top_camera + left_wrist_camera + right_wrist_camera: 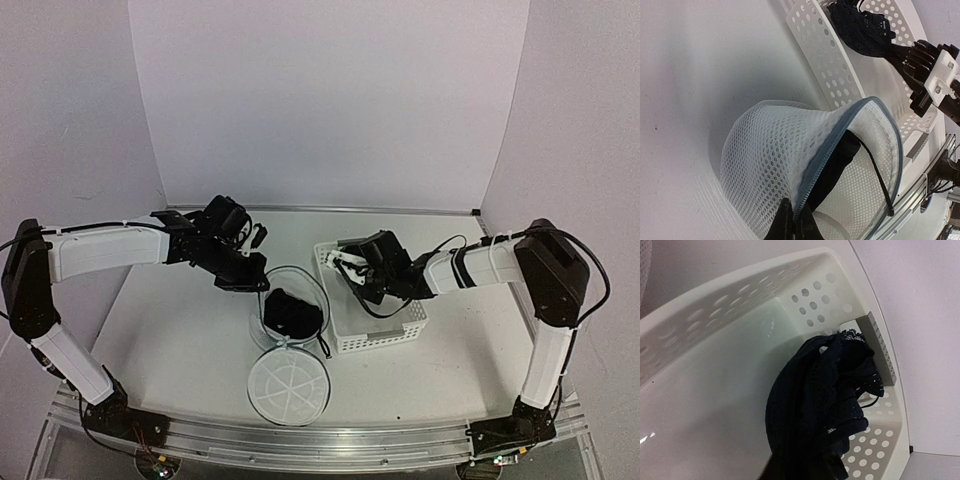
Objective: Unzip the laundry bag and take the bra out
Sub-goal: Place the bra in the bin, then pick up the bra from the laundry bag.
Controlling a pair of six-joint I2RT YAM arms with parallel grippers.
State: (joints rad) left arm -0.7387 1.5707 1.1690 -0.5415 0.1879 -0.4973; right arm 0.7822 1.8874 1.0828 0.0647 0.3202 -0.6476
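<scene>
Watching, I judged the job nearly done: the laundry bag (775,150) gaped unzipped, its rim pinched tight by the left gripper (795,220), the right gripper (900,52) opening at the black lace bra (820,405) inside the perforated basket (740,305) at the bag's three o'clock, dark fabric (832,167) showing in the bag.

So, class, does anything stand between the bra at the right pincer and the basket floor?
Nothing visible does. The bra lies at the right pincer inside the basket, with only bare floor showing beside it.
</scene>
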